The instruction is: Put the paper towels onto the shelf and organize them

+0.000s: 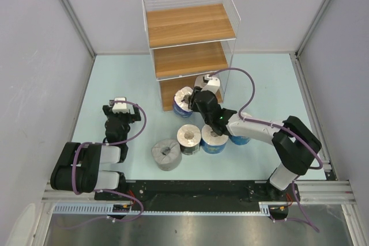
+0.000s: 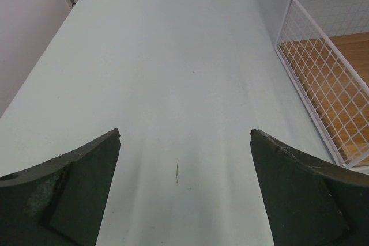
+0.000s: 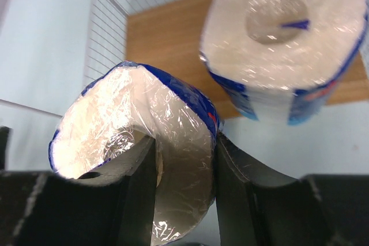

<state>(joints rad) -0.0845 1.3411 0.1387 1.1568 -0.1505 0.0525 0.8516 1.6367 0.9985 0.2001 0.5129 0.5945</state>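
The shelf (image 1: 190, 24) stands at the back of the table; its top and middle boards are bare. My right gripper (image 1: 195, 101) is shut on a blue-wrapped paper towel roll (image 1: 183, 101) at the front of the shelf's bottom tier. In the right wrist view the gripper (image 3: 184, 142) has one finger in the core of that roll (image 3: 132, 113) and one outside. A second blue roll (image 3: 277, 38) stands ahead at the bottom board (image 3: 167, 38). My left gripper (image 1: 118, 110) is open and empty, low over the table (image 2: 184, 136).
A grey roll (image 1: 166, 154), a dark roll (image 1: 188, 138) and a blue roll (image 1: 213, 140) stand in a row on the table near the arms. Another blue roll (image 1: 240, 140) is partly under the right arm. The shelf's wire side (image 2: 328, 79) is right of the left gripper.
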